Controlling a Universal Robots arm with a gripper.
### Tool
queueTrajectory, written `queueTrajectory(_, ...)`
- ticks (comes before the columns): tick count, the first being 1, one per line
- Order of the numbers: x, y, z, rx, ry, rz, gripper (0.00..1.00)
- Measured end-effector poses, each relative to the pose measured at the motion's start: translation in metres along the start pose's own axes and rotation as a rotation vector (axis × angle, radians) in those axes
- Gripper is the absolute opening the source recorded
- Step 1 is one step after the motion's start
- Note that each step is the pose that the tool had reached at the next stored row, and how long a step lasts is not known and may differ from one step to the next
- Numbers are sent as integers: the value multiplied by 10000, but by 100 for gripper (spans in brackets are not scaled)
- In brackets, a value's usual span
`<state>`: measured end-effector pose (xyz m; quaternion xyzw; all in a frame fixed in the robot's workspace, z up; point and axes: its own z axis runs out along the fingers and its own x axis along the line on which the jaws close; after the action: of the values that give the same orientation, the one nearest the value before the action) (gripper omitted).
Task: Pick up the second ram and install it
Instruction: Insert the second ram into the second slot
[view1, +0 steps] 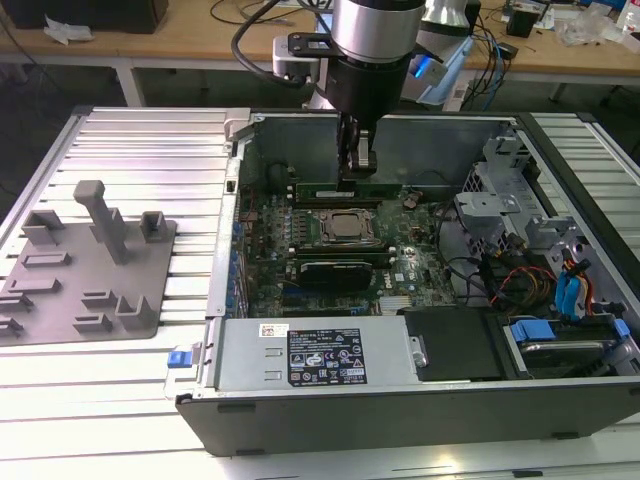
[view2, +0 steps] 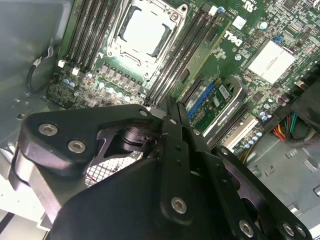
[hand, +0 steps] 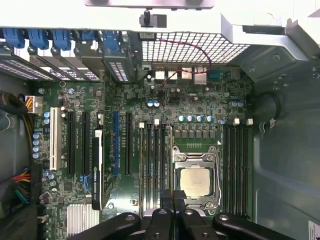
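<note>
The second ram (view1: 330, 188) is a slim greenish stick held on edge in my gripper's closed fingers, above the board. In the first wrist view the ram (hand: 171, 155) shows as a thin line beside the socket (hand: 195, 180). In the second wrist view its green face (view2: 202, 55) runs along the slots. My gripper (view1: 358, 172) hangs straight over the board, inside the open computer case. In both wrist views its black fingers are pressed together (hand: 173, 192) (view2: 171, 105) right at the stick's line.
A grey fixture plate (view1: 85, 260) with upright blocks lies on the ribbed table at the exterior view's left. Inside the case are a black expansion card (view1: 340, 272), a power supply box (view1: 310, 355), cables and a drive cage (view1: 500, 210). More memory slots (hand: 235, 165) lie beyond the socket.
</note>
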<state>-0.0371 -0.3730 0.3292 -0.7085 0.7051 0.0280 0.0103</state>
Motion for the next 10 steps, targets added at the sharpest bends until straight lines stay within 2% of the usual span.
queueTrajectory(7,-4,0,2,0,0,0,9)
queueTrajectory(10,-2,-1,39,2,0,0,9)
